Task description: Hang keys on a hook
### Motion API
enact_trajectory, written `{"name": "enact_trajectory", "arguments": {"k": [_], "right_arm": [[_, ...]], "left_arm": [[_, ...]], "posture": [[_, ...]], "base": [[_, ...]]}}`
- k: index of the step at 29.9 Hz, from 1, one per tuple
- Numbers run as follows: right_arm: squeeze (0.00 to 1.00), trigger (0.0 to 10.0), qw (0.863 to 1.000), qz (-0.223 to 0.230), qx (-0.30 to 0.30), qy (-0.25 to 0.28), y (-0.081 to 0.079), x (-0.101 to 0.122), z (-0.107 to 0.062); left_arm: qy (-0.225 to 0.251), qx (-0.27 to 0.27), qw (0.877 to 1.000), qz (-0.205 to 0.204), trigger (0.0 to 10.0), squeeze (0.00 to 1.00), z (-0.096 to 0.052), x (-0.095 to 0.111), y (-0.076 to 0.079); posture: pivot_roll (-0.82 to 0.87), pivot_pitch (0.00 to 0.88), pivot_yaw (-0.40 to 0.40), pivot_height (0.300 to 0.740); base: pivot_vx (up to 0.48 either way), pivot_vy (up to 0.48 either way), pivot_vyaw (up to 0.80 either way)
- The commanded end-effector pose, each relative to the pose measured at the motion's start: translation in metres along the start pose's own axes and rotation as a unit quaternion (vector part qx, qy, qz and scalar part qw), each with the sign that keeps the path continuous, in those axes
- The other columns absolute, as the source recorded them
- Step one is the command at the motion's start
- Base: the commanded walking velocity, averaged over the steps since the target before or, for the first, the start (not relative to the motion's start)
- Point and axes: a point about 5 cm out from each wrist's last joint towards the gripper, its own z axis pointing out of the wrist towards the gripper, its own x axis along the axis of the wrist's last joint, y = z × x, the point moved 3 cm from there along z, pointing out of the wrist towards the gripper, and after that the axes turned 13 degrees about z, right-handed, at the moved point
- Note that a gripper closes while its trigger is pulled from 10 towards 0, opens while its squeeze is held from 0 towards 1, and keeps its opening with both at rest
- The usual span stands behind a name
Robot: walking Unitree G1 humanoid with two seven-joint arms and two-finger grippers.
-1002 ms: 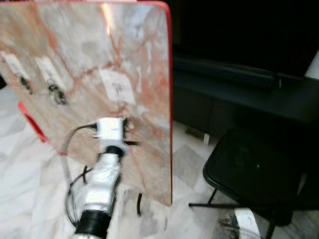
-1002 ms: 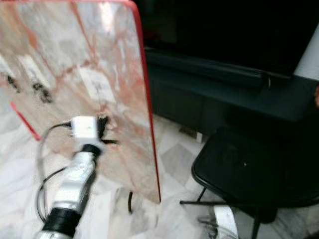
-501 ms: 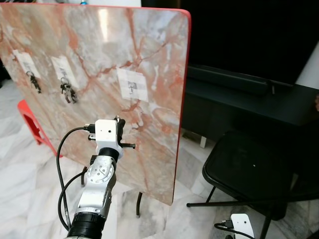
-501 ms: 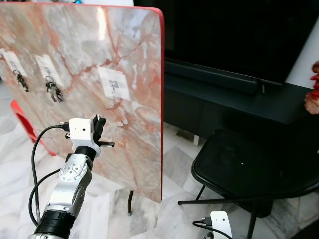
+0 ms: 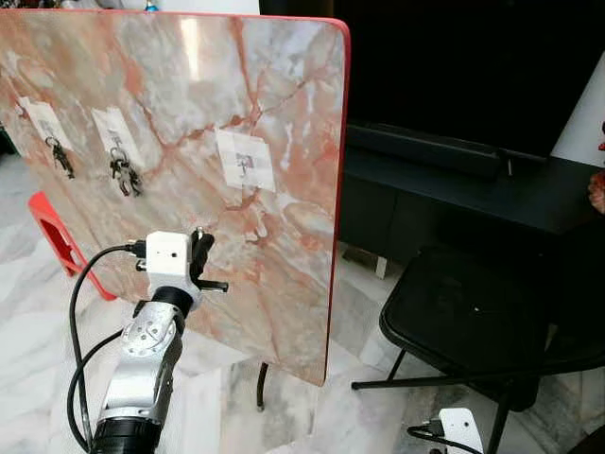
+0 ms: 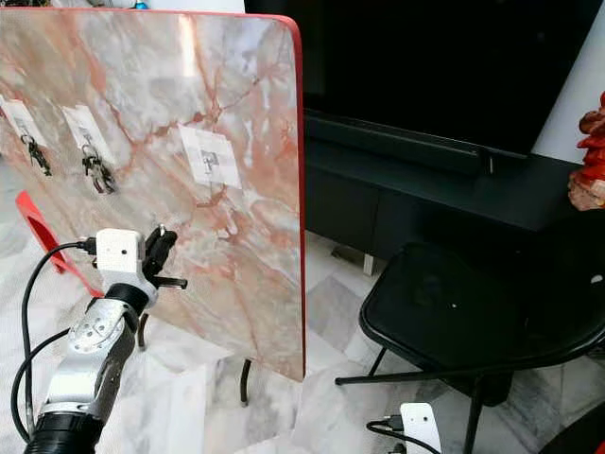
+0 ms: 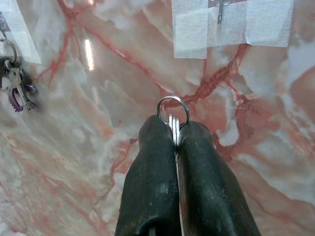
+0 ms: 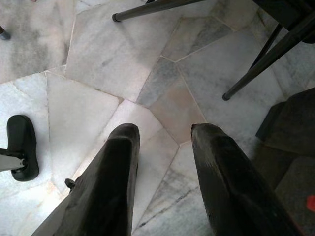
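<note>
The keys [image 7: 173, 123] are pinched between the clenched fingers [image 7: 152, 182] of the left gripper [image 7: 174, 129], ring poking out past the tips, held up close to the marble board [image 5: 284, 113]. The empty hook [image 5: 243, 166] is seen taped higher up, right of two hooks already loaded with key bunches [image 5: 124, 175]. The right gripper [image 8: 162, 129] is spread apart, aimed at the floor [image 8: 98, 54] beside a black chair [image 5: 463, 322].

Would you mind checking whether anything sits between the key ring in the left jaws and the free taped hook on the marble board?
Nothing visible does: bare marble board lies between the key ring, pinched in the left gripper, and the free hook.
</note>
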Motion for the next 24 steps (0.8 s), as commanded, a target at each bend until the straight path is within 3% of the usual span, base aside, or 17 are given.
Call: {"name": "enact_trajectory", "arguments": {"k": [1, 7, 12, 17, 20, 24], "right_arm": [[0.00, 10.0, 1.000, 0.002, 0.003, 0.002, -0.001, 0.002, 0.000], [0.00, 10.0, 1.000, -0.022, 0.004, 0.002, -0.001, 0.003, 0.000], [0.00, 10.0, 1.000, -0.013, 0.006, 0.001, -0.001, 0.002, 0.000], [0.00, 10.0, 1.000, -0.006, 0.003, 0.002, -0.001, 0.002, 0.000], [0.00, 10.0, 1.000, -0.006, 0.003, 0.002, -0.001, 0.003, 0.000], [0.00, 10.0, 1.000, -0.004, 0.002, 0.002, -0.001, 0.003, 0.000]], "left_arm": [[0.009, 0.005, 1.000, 0.001, 10.0, 0.00, 0.001, 0.007, -0.002], [0.011, -0.005, 1.000, -0.005, 10.0, 0.00, 0.002, 0.011, 0.001], [0.014, -0.005, 1.000, -0.005, 10.0, 0.00, 0.002, 0.012, -0.001], [0.014, -0.006, 1.000, -0.007, 10.0, 0.00, 0.003, 0.013, 0.000], [0.015, -0.010, 1.000, -0.008, 10.0, 0.00, 0.003, 0.014, 0.003], [0.034, -0.054, 0.998, -0.012, 10.0, 0.00, -0.001, 0.019, 0.016]], "posture": [[-0.06, 0.000, 0.029, 0.723], [-0.06, 0.000, 0.029, 0.723], [-0.06, 0.000, 0.029, 0.723], [-0.06, 0.000, 0.027, 0.723], [-0.06, 0.000, 0.027, 0.723], [-0.06, 0.000, 0.027, 0.723]], "base": [[0.000, 0.000, 0.00], [0.121, 0.000, 0.00], [0.257, 0.000, 0.67], [0.269, 0.000, 0.00], [0.266, 0.000, 0.00], [0.067, 0.000, 0.00]]}}
